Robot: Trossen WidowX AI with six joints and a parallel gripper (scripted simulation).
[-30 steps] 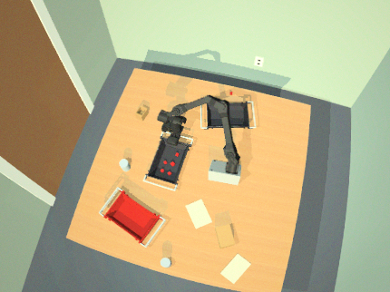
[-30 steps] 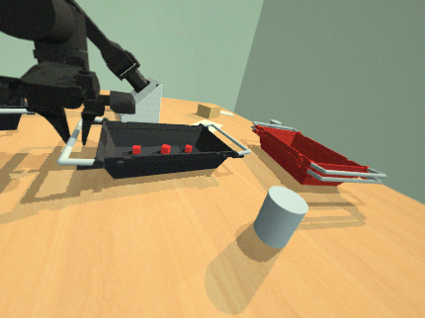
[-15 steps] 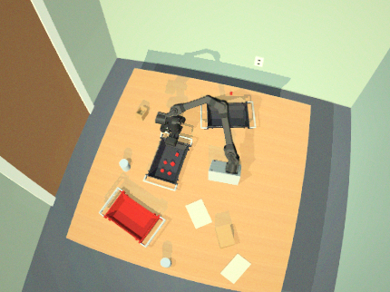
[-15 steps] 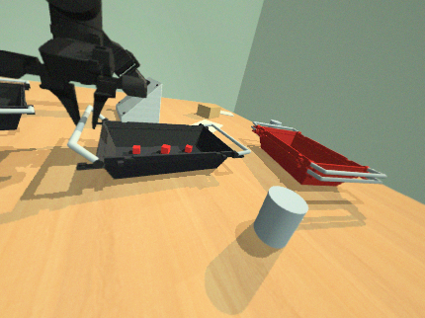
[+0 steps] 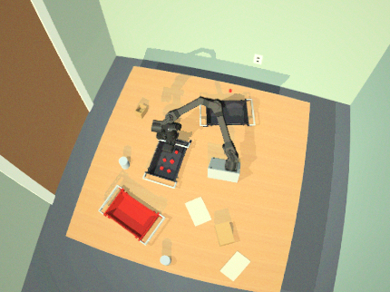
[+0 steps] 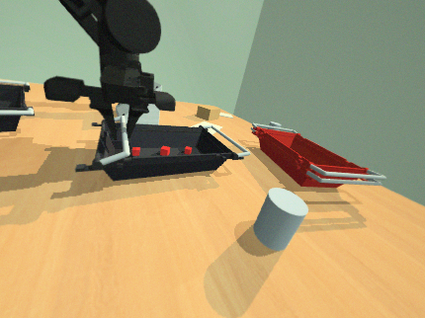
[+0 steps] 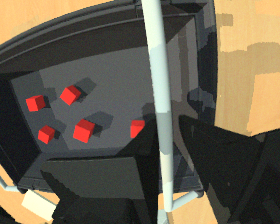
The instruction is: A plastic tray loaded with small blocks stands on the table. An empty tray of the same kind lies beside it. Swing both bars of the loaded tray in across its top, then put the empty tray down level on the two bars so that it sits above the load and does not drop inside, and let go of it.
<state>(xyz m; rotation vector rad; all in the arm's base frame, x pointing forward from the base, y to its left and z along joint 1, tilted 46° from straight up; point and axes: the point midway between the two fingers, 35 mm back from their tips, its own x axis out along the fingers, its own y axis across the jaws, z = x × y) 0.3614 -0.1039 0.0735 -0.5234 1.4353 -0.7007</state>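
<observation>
The loaded black tray [image 5: 155,162] [image 6: 168,168] [image 7: 115,75] stands on the table with several red blocks [image 5: 171,161] [image 6: 165,151] [image 7: 83,131] on its floor. The bar at its arm-side end [image 6: 125,136] [image 7: 159,75] is tipped in over the tray's inside. The opposite bar [image 5: 159,180] [image 6: 229,139] is out over its end. My gripper [image 5: 168,149] [image 6: 124,135] [image 7: 166,122] is partly open and points down over that arm-side end. Its fingers straddle the tipped bar, not clamped on it. The empty black tray [image 5: 235,111] [image 6: 9,121] lies farther back, bars outward.
A red tray [image 5: 133,213] [image 6: 316,156] with bars stands past the loaded tray's far end. A pale cylinder [image 5: 124,162] [image 6: 282,220] is beside the loaded tray, another [image 5: 165,260] at the front. A grey-white block [image 5: 223,174], tan boxes [image 5: 224,234] [image 5: 141,109] and cards [image 5: 198,211] also lie around.
</observation>
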